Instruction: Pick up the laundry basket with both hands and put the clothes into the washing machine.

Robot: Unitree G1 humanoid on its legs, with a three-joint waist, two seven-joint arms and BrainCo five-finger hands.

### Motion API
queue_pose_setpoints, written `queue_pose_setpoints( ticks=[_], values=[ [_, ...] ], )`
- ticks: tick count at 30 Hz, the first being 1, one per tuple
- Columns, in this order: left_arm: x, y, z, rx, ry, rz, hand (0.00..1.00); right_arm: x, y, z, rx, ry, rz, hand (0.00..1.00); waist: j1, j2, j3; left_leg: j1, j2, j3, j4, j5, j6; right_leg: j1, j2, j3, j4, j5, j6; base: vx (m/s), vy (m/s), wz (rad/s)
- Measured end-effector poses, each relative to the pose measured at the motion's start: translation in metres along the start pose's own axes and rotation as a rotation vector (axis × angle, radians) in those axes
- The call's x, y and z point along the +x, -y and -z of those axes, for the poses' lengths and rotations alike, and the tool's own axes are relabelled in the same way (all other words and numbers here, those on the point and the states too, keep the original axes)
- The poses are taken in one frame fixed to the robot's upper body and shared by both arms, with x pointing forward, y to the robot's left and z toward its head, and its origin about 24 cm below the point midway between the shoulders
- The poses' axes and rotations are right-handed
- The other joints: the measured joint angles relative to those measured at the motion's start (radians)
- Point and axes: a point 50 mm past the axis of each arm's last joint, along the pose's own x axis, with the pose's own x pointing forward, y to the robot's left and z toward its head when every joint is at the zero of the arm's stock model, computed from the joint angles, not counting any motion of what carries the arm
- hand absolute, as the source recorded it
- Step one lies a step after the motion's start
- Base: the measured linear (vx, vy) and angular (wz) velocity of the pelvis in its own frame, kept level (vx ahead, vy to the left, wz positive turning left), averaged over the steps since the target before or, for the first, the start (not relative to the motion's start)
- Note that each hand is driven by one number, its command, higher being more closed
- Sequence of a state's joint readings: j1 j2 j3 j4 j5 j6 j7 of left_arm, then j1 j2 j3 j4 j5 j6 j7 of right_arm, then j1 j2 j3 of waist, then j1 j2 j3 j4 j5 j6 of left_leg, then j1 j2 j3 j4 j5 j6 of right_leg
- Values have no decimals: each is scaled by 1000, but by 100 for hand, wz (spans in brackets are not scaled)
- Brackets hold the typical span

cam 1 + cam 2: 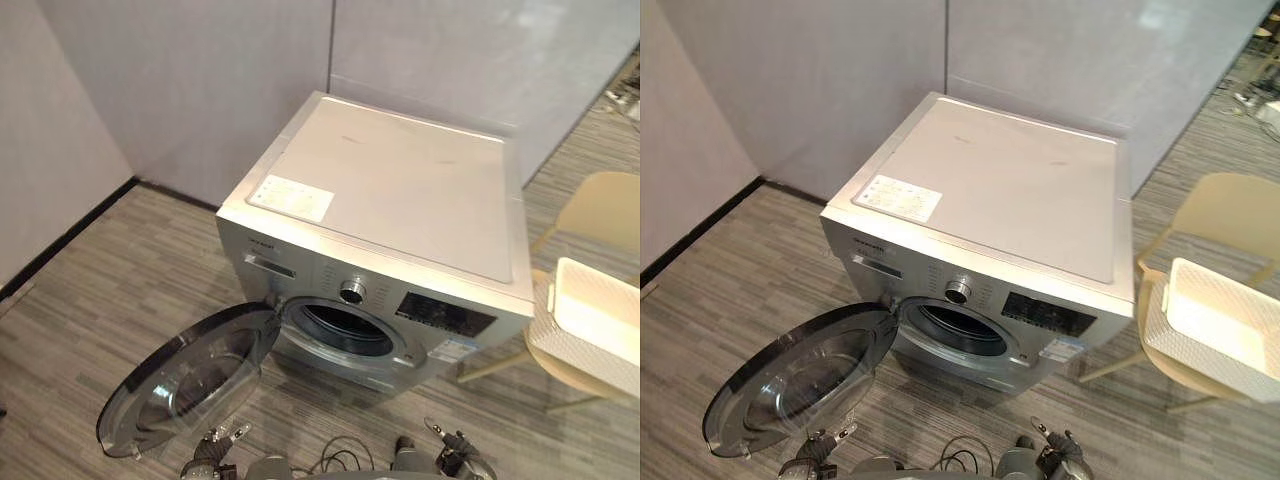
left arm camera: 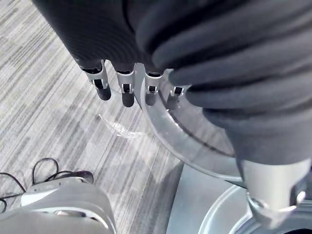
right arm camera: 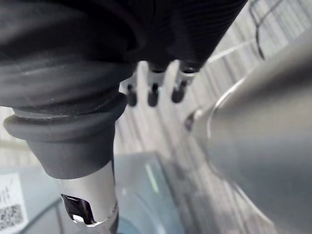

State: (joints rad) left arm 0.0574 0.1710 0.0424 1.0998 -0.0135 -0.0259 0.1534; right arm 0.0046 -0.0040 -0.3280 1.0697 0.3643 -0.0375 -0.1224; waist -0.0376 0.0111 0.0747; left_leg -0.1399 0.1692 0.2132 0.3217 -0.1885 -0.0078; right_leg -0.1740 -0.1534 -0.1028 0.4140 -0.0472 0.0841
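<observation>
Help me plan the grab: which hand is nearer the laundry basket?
The right hand; the laundry basket sits rightward, the left hand by the open door.

This looks like a test room or an office corner set up for laundry. Plain grey wall panels point(image 1: 200, 80) meet in a corner and the floor point(image 1: 90, 300) is grey striped carpet. A washing machine point(image 1: 400, 190) stands free, beside a pale chair point(image 1: 605, 210) carrying a white laundry basket point(image 1: 580, 360).

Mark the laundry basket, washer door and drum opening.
laundry basket point(image 1: 580, 360), left eye view, on its perforated front wall.
washer door point(image 1: 190, 385), left eye view, on its glass centre.
drum opening point(image 1: 345, 330), left eye view, on the dark inside.
</observation>
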Motion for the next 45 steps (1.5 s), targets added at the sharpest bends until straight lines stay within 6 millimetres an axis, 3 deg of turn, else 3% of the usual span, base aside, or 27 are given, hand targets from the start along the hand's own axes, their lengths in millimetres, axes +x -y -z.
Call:
queue_pose_setpoints(
  ticks=[1, 5, 7, 10, 13, 14, 18, 19, 20, 21, 24, 25, 26, 28, 30, 32, 36, 41, 45],
  values=[
    [1, 1, -3, 22, 9, 3, 0, 0, -3, 0, -13, 0, -15, 0, 0, -8, -4, -3, -26, 16, -46, 35, 8, 13, 26, -4, 4, -52, 11, -107, 83, -41],
    [2, 7, -13, 23, 31, 21, 0, -1, -1, 3, -27, -8, -38, 0, -8, -28, -9, 3, -78, 37, -138, 117, 4, 46, 46, 71, -121, -99, 31, -92, -14, -16],
    [3, 8, -22, 18, 56, 36, 0, -2, 4, 8, -37, -22, -32, 0, -1, -59, -7, 15, -97, 30, -184, 157, -19, 91, 39, 83, -221, -128, -11, -128, -195, 18],
    [2, 22, -27, -5, 65, 66, 0, -1, 13, 5, -51, -18, -11, 0, -8, -51, -1, 73, -89, -21, -327, 258, -36, 112, 66, 47, -257, -113, -29, -121, -153, 28],
    [1, 24, -28, -18, 72, 71, 0, 0, 14, 0, -59, 0, -8, 0, -4, -49, 0, 95, -76, -65, -367, 287, -54, 142, 83, 10, -270, -108, -38, -77, -83, 30],
    [0, 25, -31, -24, 90, 74, 0, 0, 14, 0, -67, 3, -10, 0, -4, -49, 3, 80, -77, -78, -349, 286, -55, 142, 83, -3, -266, -109, -38, -51, -84, 69],
    [-11, 39, -83, -114, 314, 123, 0, 3, -4, -30, -100, 101, -61, 0, -2, -15, 81, -83, -78, -170, -94, 237, -87, 101, 80, -32, -149, -124, -61, -88, -4, 63],
    [-18, 38, -100, -135, 399, 132, 0, 2, -15, -38, -120, 137, -98, 0, -1, -32, 85, -98, -83, -183, -77, 227, -98, 81, 41, -17, -135, -151, -67, -150, 31, 26],
    [-23, 40, -109, -154, 450, 141, 0, 1, -24, -48, -130, 173, -125, 0, 4, -19, 100, -121, -61, -158, 38, 158, -30, 75, 40, -16, -106, -154, -64, -162, 52, 7],
    [-26, 39, -115, -174, 481, 142, 0, -2, -34, -62, -140, 236, -163, 0, 8, -23, 103, -126, -39, -151, 158, 96, -24, 68, 33, -8, -91, -154, -62, -128, 92, -10],
    [-37, 31, -142, -278, 596, 123, 0, -10, -46, -81, -147, 349, -217, 0, -5, -5, 90, -77, 27, -169, 131, 66, -57, 43, 12, -7, -80, -142, -33, -127, 182, 9],
    [-45, 29, -157, -328, 669, 115, 0, -9, -41, -88, -154, 368, -204, 0, -4, 20, 77, -42, 31, -192, 31, 49, -86, 15, 8, -7, -76, -134, -9, -142, 291, 25],
    [-50, 26, -173, -348, 728, 106, 0, -8, -40, -88, -150, 361, -194, 0, -2, -3, 87, -40, 1, -190, -13, 69, -108, 12, -8, -7, -89, -119, 9, -108, 222, 26],
    [-52, 20, -179, -367, 748, 78, 0, -7, -34, -76, -140, 326, -178, 0, -6, -21, 77, -31, -38, -200, -39, 90, -102, 51, -36, -20, -163, -83, 36, -40, 193, 39],
    [-61, 14, -187, -389, 803, 66, 0, -7, -27, -70, -131, 309, -154, 0, -8, -21, 70, -26, -70, -215, -48, 99, -91, 91, -55, -32, -226, -50, 57, -7, 181, 28],
    [-82, 2, -200, -413, 936, 58, 0, -7, -25, -68, -127, 307, -139, 0, -3, -10, 58, -27, -88, -206, -73, 116, -77, 109, -63, -26, -300, -1, 57, -35, 119, -3],
    [-95, -23, -207, -475, 1023, -20, 0, -7, -27, -67, -136, 305, -144, 0, -1, -5, 36, -16, -89, -165, -142, 149, -79, 92, -62, 11, -374, 56, 64, -39, 25, -31],
    [-96, -46, -208, -501, 1035, -166, 0, -7, -22, -58, -160, 280, -150, 0, -4, -14, 18, -18, -79, -106, -222, 178, -89, 40, -50, 66, -438, 107, 63, -27, -19, -36],
    [-80, -69, -217, -482, 983, -265, 0, -7, -14, -45, -175, 234, -136, 0, -4, -26, 14, -24, -67, -95, -282, 208, -97, 10, -33, 74, -464, 126, 59, 13, -35, -12]
  ],
)
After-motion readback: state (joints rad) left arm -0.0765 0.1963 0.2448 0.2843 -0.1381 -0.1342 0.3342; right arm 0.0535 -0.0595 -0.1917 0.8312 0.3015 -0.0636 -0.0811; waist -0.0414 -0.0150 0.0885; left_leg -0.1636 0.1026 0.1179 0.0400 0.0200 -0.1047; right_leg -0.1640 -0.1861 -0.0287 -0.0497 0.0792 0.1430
